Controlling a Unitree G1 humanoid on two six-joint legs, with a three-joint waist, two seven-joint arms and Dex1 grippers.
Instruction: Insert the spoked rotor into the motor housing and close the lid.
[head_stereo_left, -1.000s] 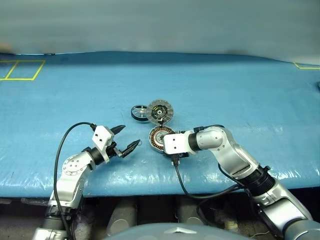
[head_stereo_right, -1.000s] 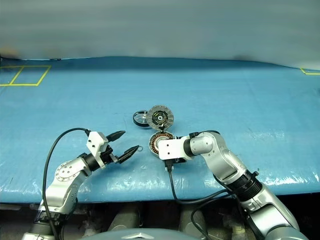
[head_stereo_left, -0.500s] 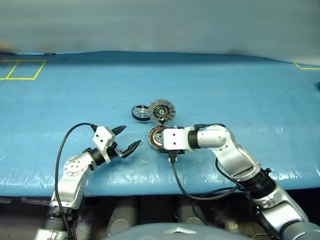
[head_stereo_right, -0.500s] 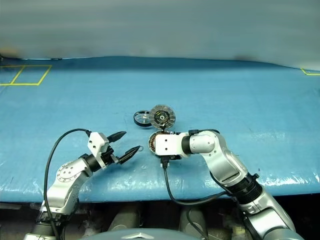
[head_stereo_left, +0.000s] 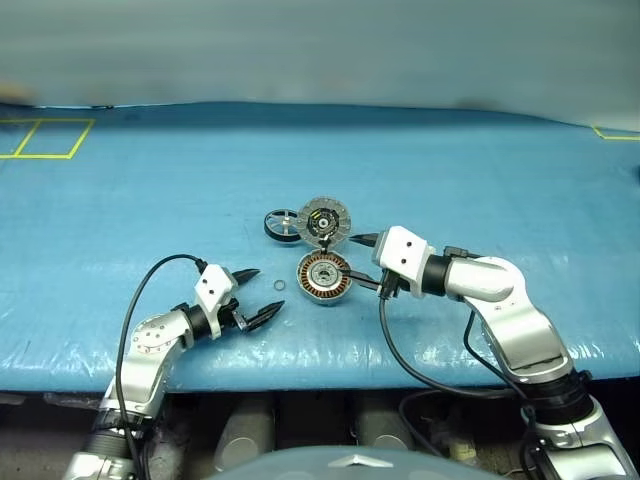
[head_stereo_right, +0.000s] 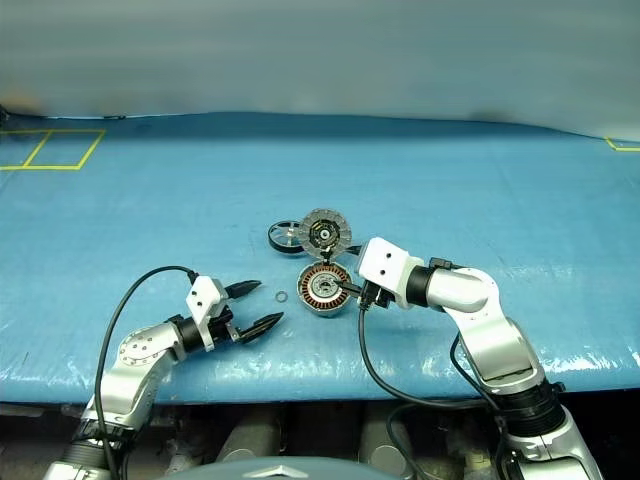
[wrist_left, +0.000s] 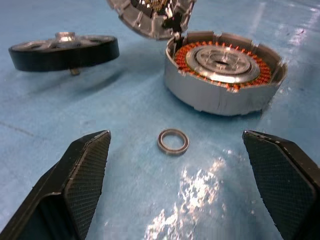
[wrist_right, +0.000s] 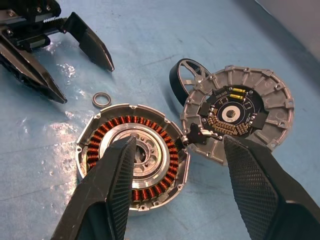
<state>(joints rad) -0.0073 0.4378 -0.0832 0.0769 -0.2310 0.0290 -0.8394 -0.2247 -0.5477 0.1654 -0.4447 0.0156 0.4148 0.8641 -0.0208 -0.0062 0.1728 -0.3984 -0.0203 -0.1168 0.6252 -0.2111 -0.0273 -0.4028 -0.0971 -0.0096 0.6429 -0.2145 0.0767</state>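
Note:
The motor housing (head_stereo_left: 323, 277) lies open on the blue table, its copper windings (wrist_right: 165, 145) and silver centre showing. The lid (head_stereo_left: 325, 221) stands tilted open at the housing's far rim, ribbed inner face and dark centre (wrist_right: 231, 114) up. The spoked rotor (head_stereo_left: 281, 224), a black wheel, lies just left of the lid. My right gripper (head_stereo_left: 354, 262) hovers open partly over the housing, nothing between its fingers (wrist_right: 120, 175). My left gripper (head_stereo_left: 264, 291) is open, low over the table left of the housing, pointing at a tiny loose metal ring (wrist_left: 173, 141).
Blue sheeting covers the table, whose front edge (head_stereo_left: 320, 375) runs just under both arms. Yellow tape squares (head_stereo_left: 45, 139) mark the far left, and a yellow corner (head_stereo_left: 612, 132) the far right. Black cables (head_stereo_left: 395, 350) loop from both wrists.
My right gripper has lifted and swung to the right partly off the housing, most of which now shows. My left gripper has sunk a little toward the table. Housing, lid and rotor stayed put.

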